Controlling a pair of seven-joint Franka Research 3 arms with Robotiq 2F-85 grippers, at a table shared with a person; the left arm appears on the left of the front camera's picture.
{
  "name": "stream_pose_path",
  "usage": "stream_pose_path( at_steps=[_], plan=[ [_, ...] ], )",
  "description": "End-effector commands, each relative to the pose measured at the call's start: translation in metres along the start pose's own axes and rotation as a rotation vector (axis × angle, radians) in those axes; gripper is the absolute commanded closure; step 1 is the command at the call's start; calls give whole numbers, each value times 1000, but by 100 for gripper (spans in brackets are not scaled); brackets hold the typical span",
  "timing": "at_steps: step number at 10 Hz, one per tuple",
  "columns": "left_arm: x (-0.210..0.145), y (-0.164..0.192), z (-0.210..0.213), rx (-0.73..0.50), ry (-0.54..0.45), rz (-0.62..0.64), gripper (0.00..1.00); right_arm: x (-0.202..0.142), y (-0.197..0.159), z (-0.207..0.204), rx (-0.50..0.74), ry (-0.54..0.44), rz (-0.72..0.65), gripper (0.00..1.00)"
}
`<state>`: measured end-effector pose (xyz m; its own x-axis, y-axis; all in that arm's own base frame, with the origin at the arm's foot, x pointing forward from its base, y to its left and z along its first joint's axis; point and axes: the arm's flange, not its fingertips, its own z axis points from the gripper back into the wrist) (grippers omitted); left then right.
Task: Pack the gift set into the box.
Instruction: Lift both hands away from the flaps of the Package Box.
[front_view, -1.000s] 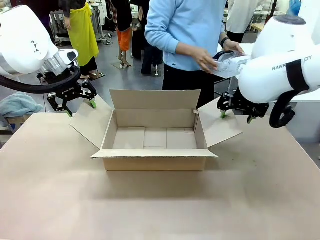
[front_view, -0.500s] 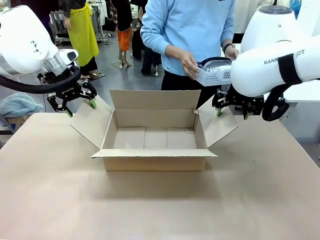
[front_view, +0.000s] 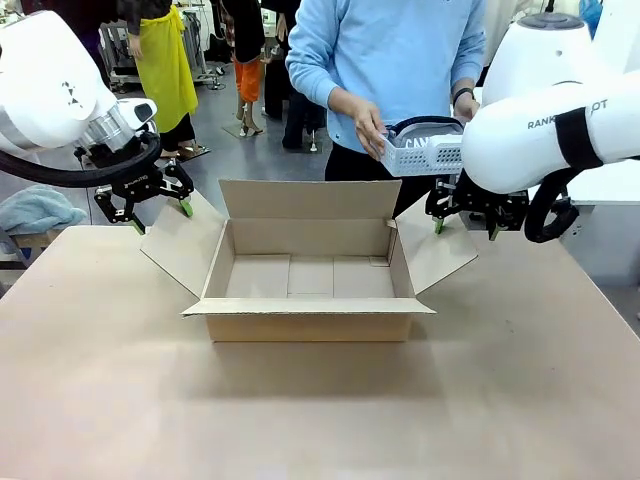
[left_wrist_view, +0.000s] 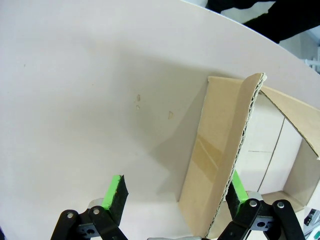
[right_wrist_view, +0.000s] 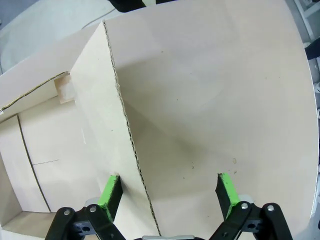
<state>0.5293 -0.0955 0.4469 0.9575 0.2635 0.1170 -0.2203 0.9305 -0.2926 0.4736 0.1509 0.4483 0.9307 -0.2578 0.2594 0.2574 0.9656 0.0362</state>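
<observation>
— What's on the left?
— The left gripper (front_view: 162, 218) hangs at the left flap (front_view: 185, 245) with its fingers spread. In its wrist view the flap's edge stands between them, perhaps touching one pad. It's hard to tell.
— The box (front_view: 310, 290)?
— Open on the table (front_view: 300, 410), flaps out.
— And the set?
— The tray (front_view: 420, 155) is in the person's hands (front_view: 370, 128), above the far right corner. The right arm partly hides its pouch (front_view: 420, 127).
— The right gripper (front_view: 466, 232)?
— Jaws apart, straddling the right flap (front_view: 440, 255).

I see the box (front_view: 310, 275) on the table (front_view: 300, 420), between my left gripper (front_view: 162, 218) and right gripper (front_view: 465, 231); the gift set (front_view: 425, 152) is behind it.
</observation>
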Motion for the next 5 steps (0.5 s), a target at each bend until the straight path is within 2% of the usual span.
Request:
stream_pose_path(
  at_steps=[1, 5],
  plan=[
    [-2, 0, 1, 12, -12, 10, 0, 3, 4, 1, -26, -19, -19, 0],
    [-2, 0, 1, 12, -12, 10, 0, 3, 4, 1, -26, -19, -19, 0]
  ],
)
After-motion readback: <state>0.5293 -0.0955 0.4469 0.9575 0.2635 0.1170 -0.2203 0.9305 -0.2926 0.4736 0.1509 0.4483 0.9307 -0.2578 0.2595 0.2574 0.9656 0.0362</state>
